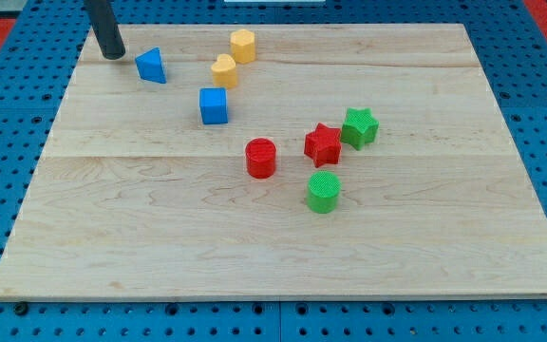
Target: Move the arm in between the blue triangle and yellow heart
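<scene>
The blue triangle point(151, 66) lies near the view's top left of the wooden board point(283, 247). The yellow heart point(223, 70) lies to its right, with a gap between them. My tip point(113, 55) is a dark rod end standing just left of the blue triangle, a small gap apart, on the side away from the yellow heart.
A yellow hexagon-like block point(243, 45) sits up and right of the heart. A blue cube point(214, 105) lies below the heart. A red cylinder point(261, 158), red star point(323, 144), green star point(359, 127) and green cylinder point(324, 192) sit mid-board.
</scene>
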You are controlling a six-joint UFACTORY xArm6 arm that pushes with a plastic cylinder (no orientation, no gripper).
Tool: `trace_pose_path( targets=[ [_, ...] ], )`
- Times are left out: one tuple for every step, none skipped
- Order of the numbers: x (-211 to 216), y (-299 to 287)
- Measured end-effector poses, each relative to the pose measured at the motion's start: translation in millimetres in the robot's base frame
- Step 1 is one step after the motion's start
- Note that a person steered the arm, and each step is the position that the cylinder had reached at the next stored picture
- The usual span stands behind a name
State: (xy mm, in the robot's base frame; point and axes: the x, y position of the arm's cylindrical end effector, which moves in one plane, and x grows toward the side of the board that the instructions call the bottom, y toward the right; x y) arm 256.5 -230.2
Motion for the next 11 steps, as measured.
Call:
trace_pose_path(
  targets=[
    [-20, 8],
    [-29, 17],
    [-29, 37],
    [-24, 41],
    [14, 38],
    [36, 43],
    [29, 41],
    [6, 42],
    [2, 72],
    [16, 115],
    [47, 121]
  ],
)
